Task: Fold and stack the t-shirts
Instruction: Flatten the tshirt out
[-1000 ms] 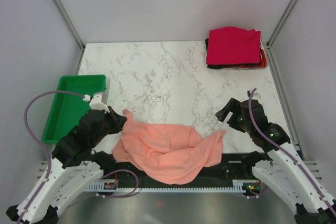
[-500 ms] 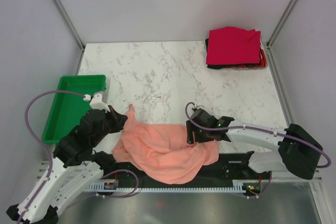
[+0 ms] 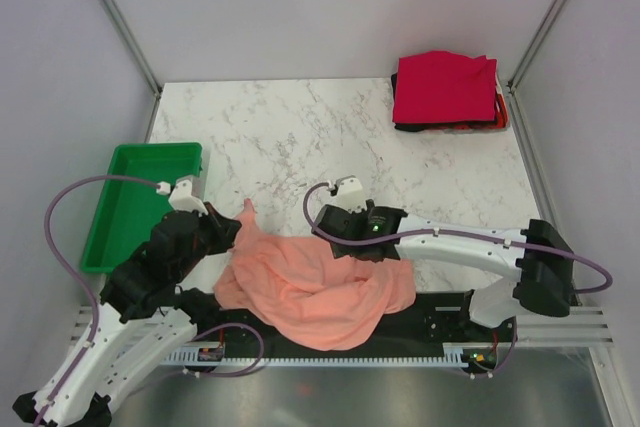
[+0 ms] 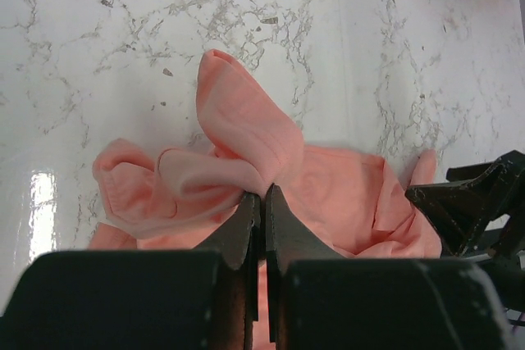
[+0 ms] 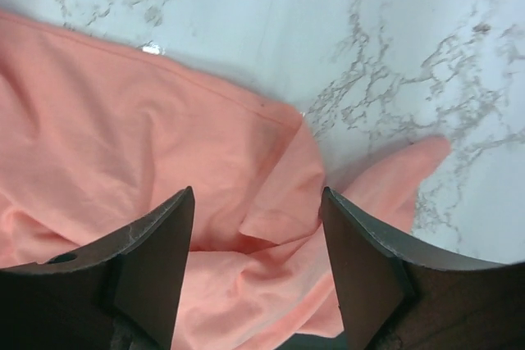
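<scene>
A salmon-pink t-shirt (image 3: 310, 287) lies crumpled at the table's near edge, partly hanging over it. My left gripper (image 3: 233, 231) is shut on a raised fold at the shirt's left end, and the left wrist view shows its jaws (image 4: 262, 196) pinched on the pink cloth (image 4: 246, 129). My right gripper (image 3: 352, 239) reaches in from the right and hovers over the shirt's far edge. It is open (image 5: 257, 196) with loose pink folds (image 5: 123, 120) between the fingers, holding nothing. A folded stack with a crimson red shirt (image 3: 445, 87) on top sits at the back right, black and orange-red edges (image 3: 450, 127) showing beneath.
A green plastic tray (image 3: 135, 202) stands at the left edge beside my left arm. The marble table (image 3: 300, 137) spreads between the shirt and the stack. Metal frame posts stand at the back corners. The right arm (image 4: 480, 202) shows at the right of the left wrist view.
My right arm has swung from the table's right side leftward to above the shirt's far middle edge, still open. The left gripper has kept its hold and barely moved.
</scene>
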`<state>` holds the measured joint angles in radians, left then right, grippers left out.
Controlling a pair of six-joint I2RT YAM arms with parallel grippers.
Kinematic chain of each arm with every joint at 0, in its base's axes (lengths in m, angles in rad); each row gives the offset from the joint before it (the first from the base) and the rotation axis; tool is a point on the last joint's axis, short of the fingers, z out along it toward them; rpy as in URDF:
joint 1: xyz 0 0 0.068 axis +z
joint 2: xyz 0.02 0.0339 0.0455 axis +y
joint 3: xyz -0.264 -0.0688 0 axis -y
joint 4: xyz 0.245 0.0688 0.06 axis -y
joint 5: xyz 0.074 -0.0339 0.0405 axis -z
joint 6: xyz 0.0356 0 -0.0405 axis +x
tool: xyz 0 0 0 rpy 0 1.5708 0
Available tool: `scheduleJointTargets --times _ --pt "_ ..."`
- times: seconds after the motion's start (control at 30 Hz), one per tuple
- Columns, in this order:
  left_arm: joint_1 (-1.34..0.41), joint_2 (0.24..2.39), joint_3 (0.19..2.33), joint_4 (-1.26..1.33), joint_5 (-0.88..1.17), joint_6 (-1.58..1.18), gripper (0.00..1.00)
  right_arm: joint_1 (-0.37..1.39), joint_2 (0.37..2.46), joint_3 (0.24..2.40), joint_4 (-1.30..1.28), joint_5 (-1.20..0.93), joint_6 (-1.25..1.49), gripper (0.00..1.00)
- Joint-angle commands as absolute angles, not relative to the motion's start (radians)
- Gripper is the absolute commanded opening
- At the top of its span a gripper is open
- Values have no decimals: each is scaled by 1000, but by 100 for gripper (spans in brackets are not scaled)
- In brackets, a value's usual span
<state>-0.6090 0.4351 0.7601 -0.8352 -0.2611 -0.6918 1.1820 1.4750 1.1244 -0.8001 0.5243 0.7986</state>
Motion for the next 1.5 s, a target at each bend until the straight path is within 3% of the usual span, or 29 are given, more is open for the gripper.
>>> scheduleJointTargets --times 0.0,0.17,0.27,0.83,0.93,1.0,1.17,1.33,1.47 --pt "-611 420 756 -798 -293 -689 2 1204 1552 1187 -962 666 845 70" --pt "-612 413 756 -798 -293 -686 2 1215 1640 1120 -882 578 873 66" --pt "-612 397 756 -799 -294 -687 2 1215 1663 1082 -851 587 887 56" --pt "-612 384 755 -796 -301 -686 2 1224 1615 985 -689 472 896 55" --pt "-612 385 755 -796 -301 -686 2 1223 1640 970 -698 472 910 44" --pt "-612 384 755 -796 -301 -686 2 1224 1637 951 -696 471 919 26" --pt "-612 387 755 -798 -304 -686 2 1224 1606 920 -699 482 922 1" --pt "-612 391 770 -799 -310 -681 2 1210 1517 960 -793 570 919 0" --pt "-611 442 955 -816 -327 -615 2 1129 1346 1113 -978 663 841 0"
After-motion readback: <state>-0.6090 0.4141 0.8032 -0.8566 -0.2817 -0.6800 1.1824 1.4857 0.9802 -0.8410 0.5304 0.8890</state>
